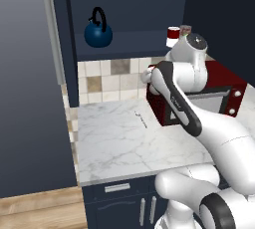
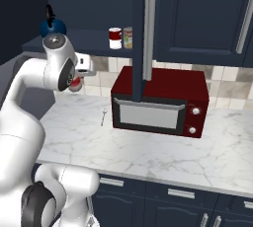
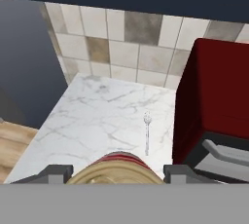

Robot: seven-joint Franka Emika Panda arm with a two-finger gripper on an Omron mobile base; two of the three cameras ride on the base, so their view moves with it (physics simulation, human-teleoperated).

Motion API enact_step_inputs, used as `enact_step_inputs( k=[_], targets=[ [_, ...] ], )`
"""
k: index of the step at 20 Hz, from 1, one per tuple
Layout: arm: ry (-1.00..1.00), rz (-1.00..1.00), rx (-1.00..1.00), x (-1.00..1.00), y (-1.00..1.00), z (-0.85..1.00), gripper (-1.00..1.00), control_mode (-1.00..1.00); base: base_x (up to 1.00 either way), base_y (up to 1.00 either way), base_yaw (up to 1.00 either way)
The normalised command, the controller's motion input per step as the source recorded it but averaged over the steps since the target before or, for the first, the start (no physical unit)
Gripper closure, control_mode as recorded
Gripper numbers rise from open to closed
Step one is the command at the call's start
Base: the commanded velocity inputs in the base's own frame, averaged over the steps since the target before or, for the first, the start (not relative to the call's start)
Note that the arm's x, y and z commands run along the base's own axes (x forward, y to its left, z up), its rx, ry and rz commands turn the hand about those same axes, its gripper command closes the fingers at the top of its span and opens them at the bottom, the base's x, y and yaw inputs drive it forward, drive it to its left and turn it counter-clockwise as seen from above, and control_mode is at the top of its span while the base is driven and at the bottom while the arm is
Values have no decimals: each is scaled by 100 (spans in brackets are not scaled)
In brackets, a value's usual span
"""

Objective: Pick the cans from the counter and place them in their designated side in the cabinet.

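White Franka arm raised, elbow bent; two-finger gripper (image 3: 116, 174) clamped on a red-banded tan cylindrical can (image 3: 116, 170), fingertips (image 3: 56, 172) flanking it.

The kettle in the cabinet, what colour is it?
Dark blue kettle, black handle; clearest in the left base view.

A dark red microwave (image 2: 159, 102) sits against the tiled wall (image 1: 107, 78), a small spoon (image 3: 147, 131) lying just to its left. A blue kettle (image 1: 98, 31) and a green-labelled can (image 2: 128, 38) rest higher up.
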Motion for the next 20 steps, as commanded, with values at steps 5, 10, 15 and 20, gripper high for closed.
enact_step_inputs(
  k=[5,10,15,20],
  targets=[
    [-1,0,0,0,-10,20,100,-100,0,0,0],
    [-4,0,0,0,-9,20,100,-100,0,0,0],
    [-7,0,0,0,-7,19,100,-100,0,0,0],
    [-6,0,0,0,-7,22,100,-100,0,0,0]
  ],
)
